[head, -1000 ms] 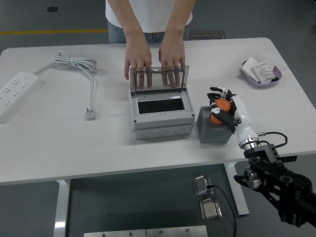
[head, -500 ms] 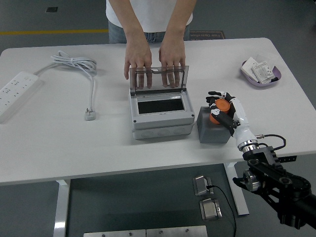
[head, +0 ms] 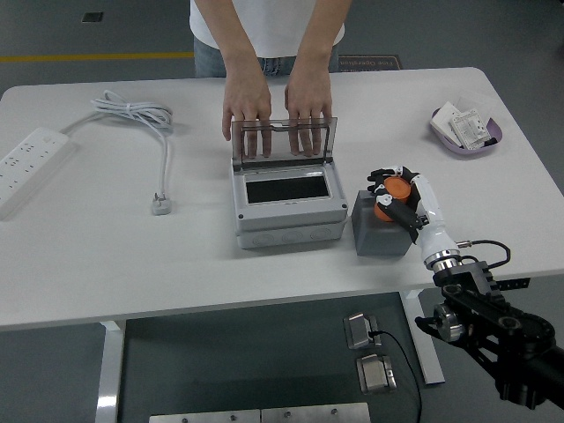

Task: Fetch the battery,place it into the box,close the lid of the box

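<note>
Nearest, the robot's white right hand reaches in from the lower right, its fingers curled around the orange-topped battery sitting on top of a dark grey block on the white desk. Just left of the block stands the light grey plastic box, its smoky transparent lid raised upright. Behind it, a person's two hands rest against the lid. Farther right lies a purple dish.
</note>
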